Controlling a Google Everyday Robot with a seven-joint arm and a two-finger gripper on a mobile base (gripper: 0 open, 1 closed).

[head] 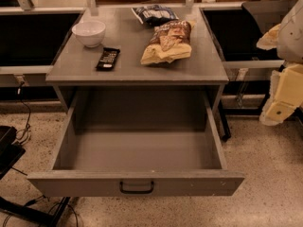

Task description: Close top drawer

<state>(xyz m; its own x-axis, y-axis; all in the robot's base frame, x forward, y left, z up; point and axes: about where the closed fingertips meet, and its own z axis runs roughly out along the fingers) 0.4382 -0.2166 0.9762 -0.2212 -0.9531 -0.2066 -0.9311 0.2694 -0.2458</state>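
Observation:
The top drawer (137,183) of the grey cabinet is pulled far out toward me. It is wide and deep, and its inside (139,148) holds nothing. A small black bar handle (137,187) sits at the centre of its front panel. My gripper (277,111) is at the lower end of the cream-coloured arm (289,79) at the right edge of the view. It hangs to the right of the cabinet, higher than the cabinet top, and touches nothing.
On the cabinet top (80,72) are a white bowl (89,32), a black snack bar (108,58), a brown chip bag (168,42) and a blue-white bag (153,14). A black object (7,148) and cables (21,126) lie on the floor at left.

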